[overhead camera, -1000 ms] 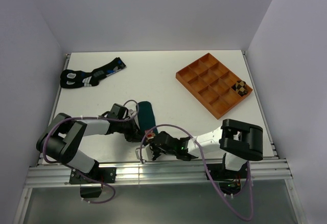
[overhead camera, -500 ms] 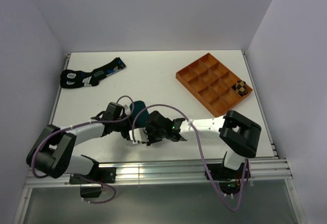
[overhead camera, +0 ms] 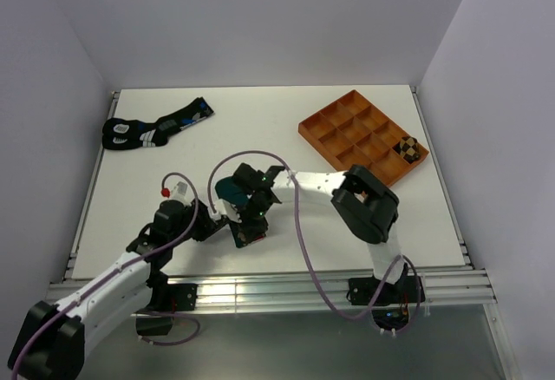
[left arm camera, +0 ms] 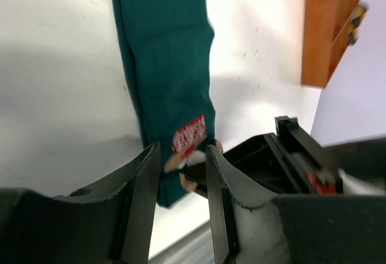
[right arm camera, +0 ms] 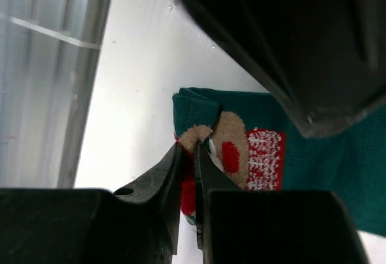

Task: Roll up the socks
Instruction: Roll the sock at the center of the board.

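The socks sit on a white counter [overhead camera: 260, 128]. The biggest thing on it is a brown wooden tray [overhead camera: 334, 161] with many little boxes, at 2 o'clock. In the box at the tray's 3 o'clock corner is a small brown and black checked ball [overhead camera: 409, 147]. I think that is a sock already rolled up. At 10 o'clock lies a black sock [overhead camera: 154, 127] with blue and white marks, flat and well away from both arms.

The green sock [overhead camera: 231, 190] is near the middle of the counter, a bit toward 7 o'clock. It lies long and flat [left arm camera: 169, 53].

A second ago the left jaws were shut at the near end of the green sock, and the right arm [overhead camera: 312, 180] was low, by the front edge. Now the left arm [overhead camera: 130, 263] has lifted a little toward 10 o'clock. The left jaws are spread, with nothing in them. The right hand has stayed near the same spot, and the right jaws are pressed nearly together, pinching the green sock [right arm camera: 325, 179] at its end, right on the picture [right arm camera: 226, 146]. So the sock has passed from one arm to the other. I think the rolling can start from that end, but no roll is made yet.

The picture is a tan face with a red dot. Beside it is a red patch [right arm camera: 265, 158] with white specks. It may be writing, but it is too blurry to read. I see no brand name.
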